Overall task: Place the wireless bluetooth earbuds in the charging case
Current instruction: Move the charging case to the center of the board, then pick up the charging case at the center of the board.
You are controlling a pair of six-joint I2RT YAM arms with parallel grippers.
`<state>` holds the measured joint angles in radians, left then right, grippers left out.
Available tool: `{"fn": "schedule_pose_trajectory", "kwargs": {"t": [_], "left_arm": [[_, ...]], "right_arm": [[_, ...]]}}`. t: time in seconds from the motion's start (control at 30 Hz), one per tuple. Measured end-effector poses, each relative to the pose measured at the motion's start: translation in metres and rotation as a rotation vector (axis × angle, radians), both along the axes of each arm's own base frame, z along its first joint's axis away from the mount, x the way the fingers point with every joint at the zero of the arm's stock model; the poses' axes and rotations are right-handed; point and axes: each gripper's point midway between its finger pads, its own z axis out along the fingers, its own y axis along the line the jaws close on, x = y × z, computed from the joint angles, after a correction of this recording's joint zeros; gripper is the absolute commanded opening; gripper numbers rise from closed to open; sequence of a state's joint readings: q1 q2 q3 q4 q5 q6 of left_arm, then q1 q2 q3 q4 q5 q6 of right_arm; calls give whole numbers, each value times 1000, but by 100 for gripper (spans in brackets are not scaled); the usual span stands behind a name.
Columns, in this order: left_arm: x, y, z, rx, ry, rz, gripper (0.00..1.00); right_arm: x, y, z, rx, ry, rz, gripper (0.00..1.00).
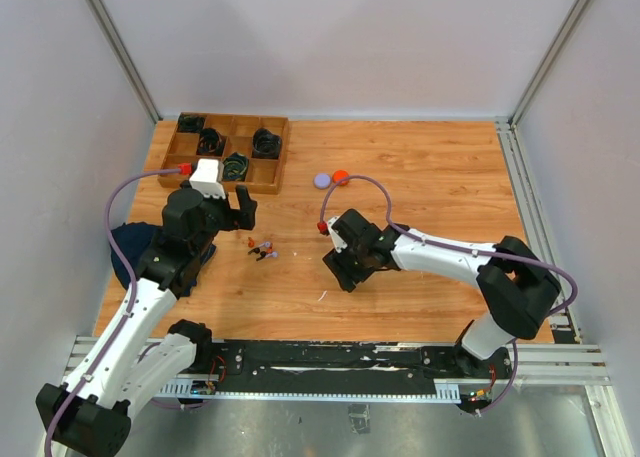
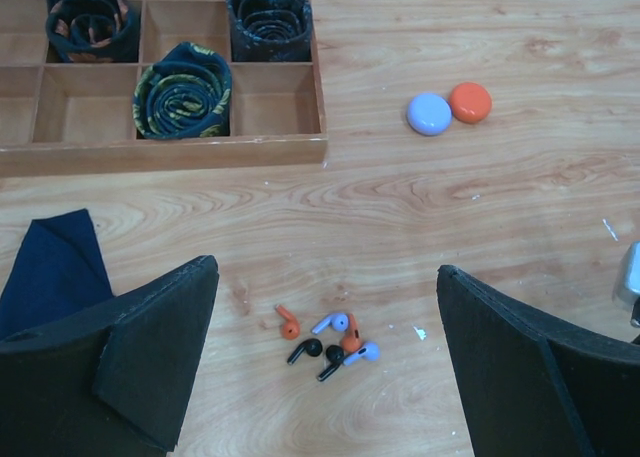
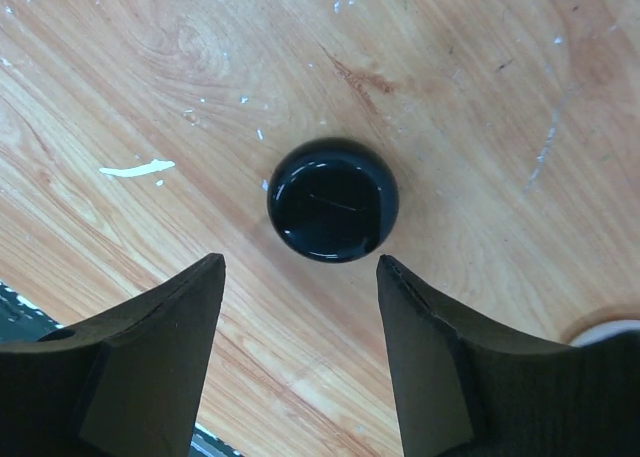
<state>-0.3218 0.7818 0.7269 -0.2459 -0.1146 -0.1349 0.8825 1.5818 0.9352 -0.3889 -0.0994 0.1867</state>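
Several tiny earbuds (image 2: 330,339), orange, purple and black, lie in a loose cluster on the wooden table (image 1: 430,177), also seen from above (image 1: 263,247). My left gripper (image 2: 328,267) hovers open and wide above them (image 1: 232,209), holding nothing. A round purple case (image 2: 429,113) and an orange case (image 2: 470,102) sit closed side by side further back (image 1: 322,180). A glossy black round case (image 3: 333,200) rests closed on the table just beyond my right gripper (image 3: 300,262), which is open and not touching it. From above, the right gripper (image 1: 345,267) hides that case.
A wooden compartment tray (image 1: 284,157) at the back left holds several dark coils (image 2: 183,90). A dark blue cloth (image 1: 125,252) lies at the table's left edge beside the left arm. A metal rail runs along the near edge (image 1: 330,357).
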Motion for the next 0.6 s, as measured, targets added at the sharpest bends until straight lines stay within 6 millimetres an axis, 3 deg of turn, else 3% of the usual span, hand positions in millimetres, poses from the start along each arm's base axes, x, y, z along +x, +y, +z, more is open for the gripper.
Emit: {"fn": "schedule_pose_trajectory", "kwargs": {"t": [0.3, 0.6], "left_arm": [[0, -5, 0, -8, 2, -24, 96], [-2, -17, -5, -28, 24, -86, 98]], "right_arm": [[13, -4, 2, -49, -94, 84, 61], [17, 1, -17, -67, -90, 140, 57]]}}
